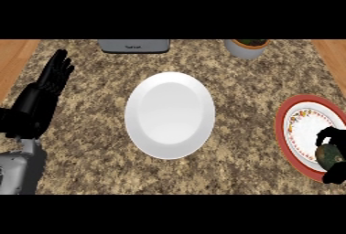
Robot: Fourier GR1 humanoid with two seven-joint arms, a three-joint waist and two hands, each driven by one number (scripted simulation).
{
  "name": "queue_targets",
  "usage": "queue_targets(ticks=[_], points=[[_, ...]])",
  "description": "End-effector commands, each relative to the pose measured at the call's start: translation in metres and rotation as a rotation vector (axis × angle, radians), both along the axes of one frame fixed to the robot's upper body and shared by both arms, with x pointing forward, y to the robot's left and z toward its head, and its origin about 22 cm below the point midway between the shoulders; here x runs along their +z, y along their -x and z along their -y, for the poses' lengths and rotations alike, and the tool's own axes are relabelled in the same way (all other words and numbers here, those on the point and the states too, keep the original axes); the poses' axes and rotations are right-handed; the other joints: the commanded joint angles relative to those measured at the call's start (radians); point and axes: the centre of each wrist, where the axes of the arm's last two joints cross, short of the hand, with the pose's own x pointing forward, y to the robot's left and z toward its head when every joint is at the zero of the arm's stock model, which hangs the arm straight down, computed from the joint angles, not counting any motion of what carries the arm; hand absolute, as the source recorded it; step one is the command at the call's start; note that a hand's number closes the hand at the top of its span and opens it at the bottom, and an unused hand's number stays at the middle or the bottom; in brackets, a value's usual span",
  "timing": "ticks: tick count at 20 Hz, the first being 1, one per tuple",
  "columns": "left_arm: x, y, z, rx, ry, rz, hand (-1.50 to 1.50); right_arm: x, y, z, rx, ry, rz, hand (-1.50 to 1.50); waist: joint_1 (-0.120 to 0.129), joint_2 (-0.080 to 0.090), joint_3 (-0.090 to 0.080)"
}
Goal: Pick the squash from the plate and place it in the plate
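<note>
Right hand (pixel 329 135) shows at the near right corner of the desk (pixel 88 151), its black fingers curled round a dark green and brown squash (pixel 330 155). The squash sits over the near right part of a red-rimmed plate (pixel 281 132) with a flowered border, which lies against the desk's right edge; whether the squash touches the plate cannot be told. Left hand (pixel 40 93) rests by the left edge, fingers straight and pointing toward the far side, holding nothing. Between the two hands, at the middle of the desk, lies a plain white plate (pixel 170 115), well apart from the red-rimmed plate. At the far edge stand a grey box (pixel 134 45) left of centre and a grey pot (pixel 245 49) to its right.
</note>
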Motion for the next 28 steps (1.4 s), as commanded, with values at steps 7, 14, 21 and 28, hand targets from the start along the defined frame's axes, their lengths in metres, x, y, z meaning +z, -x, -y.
queue_targets(ticks=[7,14,21,28], points=[[-0.003,0.012,-0.028,0.088,-0.017,-0.027,0.0,-0.057,0.098,-0.053,-0.537,0.026,0.067,1.5,-0.091,-0.023,-0.002],[-0.002,0.007,-0.023,0.067,-0.018,-0.005,0.0,0.003,0.122,-0.153,-0.482,-0.11,0.315,1.5,-0.069,-0.011,-0.002],[0.004,0.011,-0.01,0.024,-0.003,-0.016,0.0,0.084,0.142,-0.235,-0.321,-0.289,0.596,1.5,-0.028,-0.009,0.002],[0.004,-0.003,-0.002,-0.014,0.006,0.004,0.0,0.123,0.136,-0.307,-0.195,-0.367,0.664,1.5,0.001,0.003,0.004]])
